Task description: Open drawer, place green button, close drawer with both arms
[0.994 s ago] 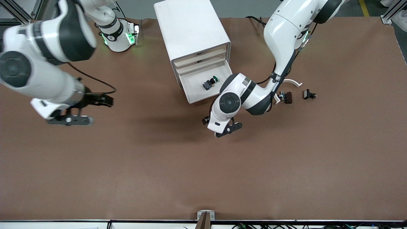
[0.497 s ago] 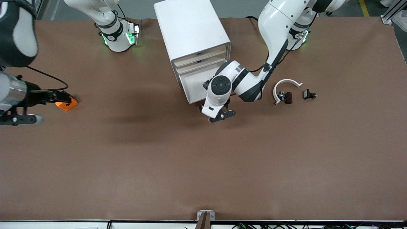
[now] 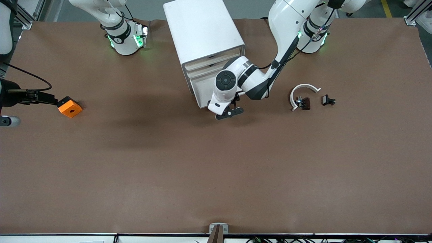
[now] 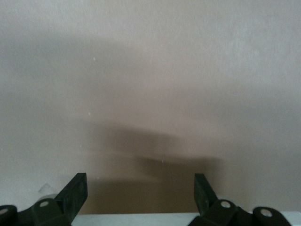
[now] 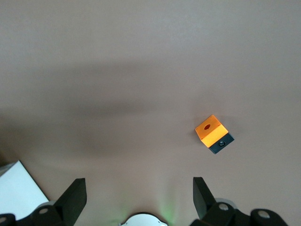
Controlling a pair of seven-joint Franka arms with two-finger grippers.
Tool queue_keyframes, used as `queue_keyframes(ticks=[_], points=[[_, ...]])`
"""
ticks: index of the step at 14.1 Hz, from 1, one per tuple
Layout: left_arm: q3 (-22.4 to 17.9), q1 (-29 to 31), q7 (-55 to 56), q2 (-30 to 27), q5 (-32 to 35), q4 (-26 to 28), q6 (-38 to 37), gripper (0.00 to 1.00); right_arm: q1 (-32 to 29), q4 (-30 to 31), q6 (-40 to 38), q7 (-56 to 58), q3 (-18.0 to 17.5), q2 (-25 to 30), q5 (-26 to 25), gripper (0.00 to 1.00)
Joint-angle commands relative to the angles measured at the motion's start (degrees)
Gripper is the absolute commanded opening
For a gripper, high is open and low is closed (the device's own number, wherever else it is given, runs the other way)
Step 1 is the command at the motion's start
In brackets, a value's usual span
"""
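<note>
Both grippers gape empty; left gripper [image 3: 226, 111] sits at the drawer [image 3: 202, 94] front, right gripper [image 3: 37, 98] well apart.

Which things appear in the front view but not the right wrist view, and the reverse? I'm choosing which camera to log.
Only the front view shows the cabinet's drawer, the left end effector, the white arc and the black-brown parts. Both views show the right end effector, open, over bare table. Both show the cabinet and the orange block.
</note>
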State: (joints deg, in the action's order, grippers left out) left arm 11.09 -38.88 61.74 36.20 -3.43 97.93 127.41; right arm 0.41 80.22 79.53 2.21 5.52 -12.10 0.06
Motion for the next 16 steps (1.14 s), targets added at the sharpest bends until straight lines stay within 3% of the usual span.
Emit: queue_keyframes(ticks=[1,6,16], points=[[1.47,0.21,-0.13,-2.62,0.27,3.41,0.65,1.0,-0.84,-4.19,-0.95,-2.21,-0.78,0.06,-0.76,1.0],[3.14,-0.14,0.05,-2.62,0.18,3.41,0.65,1.0,-0.49,-4.28,-2.61,-2.21,-0.86,1.37,-0.32,1.0],[6.31,-0.23,-0.04,-2.1,-5.26,3.58,0.65,1.0,-2.25,3.27,-4.12,-1.42,-0.86,12.62,0.29,1.0]])
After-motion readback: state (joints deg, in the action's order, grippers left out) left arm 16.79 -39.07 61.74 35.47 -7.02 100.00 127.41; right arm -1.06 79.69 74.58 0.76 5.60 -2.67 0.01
